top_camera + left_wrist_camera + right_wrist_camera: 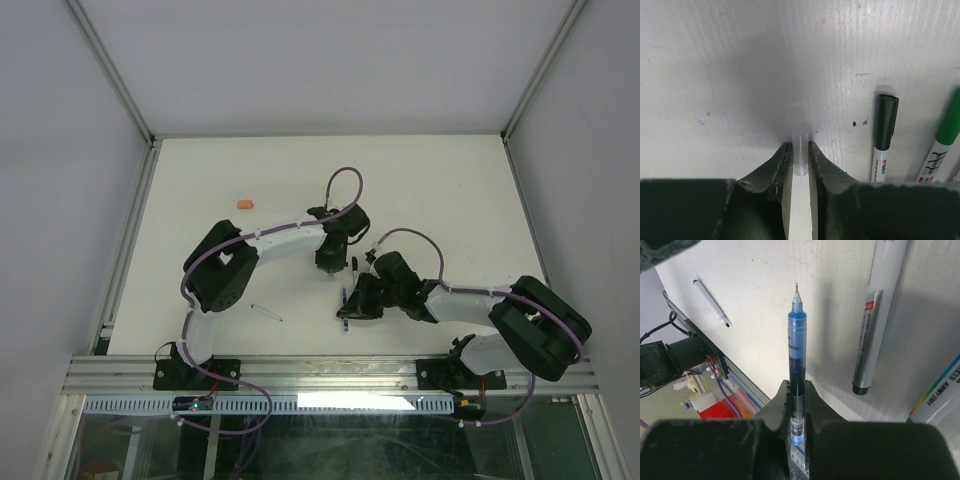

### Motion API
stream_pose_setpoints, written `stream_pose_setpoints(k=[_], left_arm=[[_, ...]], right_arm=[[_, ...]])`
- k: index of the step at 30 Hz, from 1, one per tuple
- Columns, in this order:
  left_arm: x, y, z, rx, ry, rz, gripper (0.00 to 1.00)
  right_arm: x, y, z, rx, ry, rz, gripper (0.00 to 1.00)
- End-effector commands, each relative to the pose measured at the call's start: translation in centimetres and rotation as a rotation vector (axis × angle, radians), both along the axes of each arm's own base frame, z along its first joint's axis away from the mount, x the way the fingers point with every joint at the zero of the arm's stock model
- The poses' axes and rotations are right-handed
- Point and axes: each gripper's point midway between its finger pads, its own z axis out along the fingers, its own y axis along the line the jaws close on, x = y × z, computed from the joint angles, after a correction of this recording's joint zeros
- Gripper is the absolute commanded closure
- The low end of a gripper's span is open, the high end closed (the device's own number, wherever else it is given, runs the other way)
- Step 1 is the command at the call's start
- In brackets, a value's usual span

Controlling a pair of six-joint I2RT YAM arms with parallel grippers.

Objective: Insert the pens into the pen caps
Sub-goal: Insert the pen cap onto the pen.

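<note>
Pens and caps lie scattered on a white table (430, 190). At the upper left of the overhead view an orange cap (245, 204) sits alone, well apart from both arms. Lower, left of centre, a slim white pen (267, 312) lies loose.

At centre, my left gripper (800, 145) is closing onto a short clear tube, which I take for a clear cap (800, 159). It juts past my fingertips, I judge so a nib can enter. To its right lie a black-capped pen (884, 137) and a green-capped pen (944, 140).

Further right, my right gripper (797, 386) clamps a blue pen (796, 345). Its bare nib points away from my fingers, suited to lining up with that cap. A grey marker (874, 315) lies just beside it.
</note>
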Motion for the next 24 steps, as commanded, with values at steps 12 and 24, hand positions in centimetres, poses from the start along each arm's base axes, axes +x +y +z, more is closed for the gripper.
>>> stream_pose_setpoints(k=[12,24], left_arm=[[-2.6,0.3,-2.2,-0.079,0.092,-0.015,0.96],[-2.1,-1.2,0.7,-0.311,0.075,0.026,0.96]], right_arm=[[1.5,1.7,1.1,0.082,-0.087,0.0,1.0],[1.8,3.6,0.3,0.158,-0.052,0.0,1.0]])
